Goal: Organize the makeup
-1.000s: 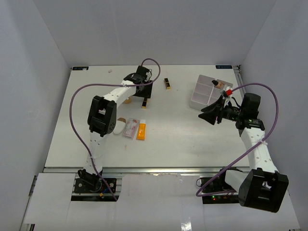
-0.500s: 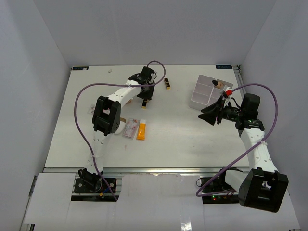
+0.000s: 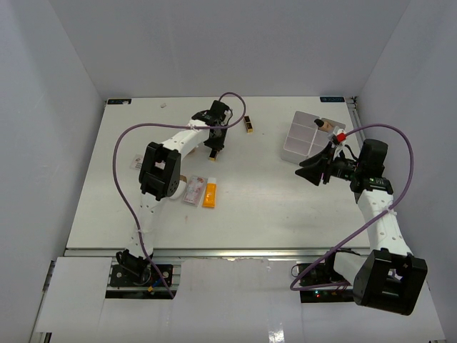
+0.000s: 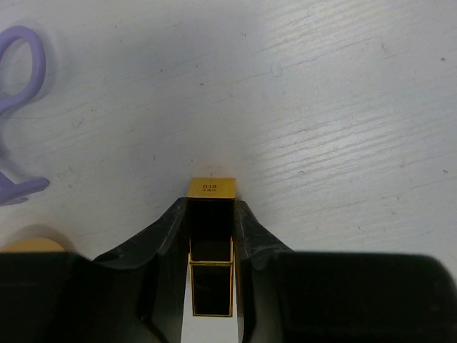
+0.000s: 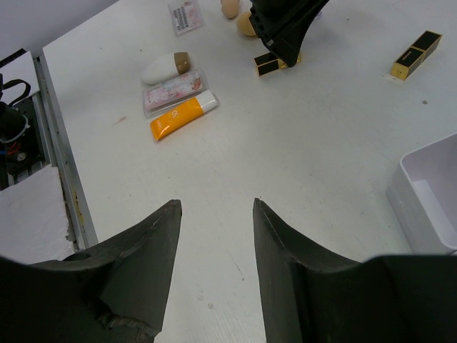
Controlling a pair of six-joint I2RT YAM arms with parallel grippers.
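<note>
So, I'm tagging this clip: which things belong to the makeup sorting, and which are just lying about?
Job: held lipstick, loose lipstick, orange tube, pink packet, bottle, sponges, purple tool, tray.
Lying about: printed label.

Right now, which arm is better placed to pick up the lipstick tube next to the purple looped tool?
Left. The left end effector has fingers against both sides of the lipstick tube; the right end effector hangs open near the tray, far away.
</note>
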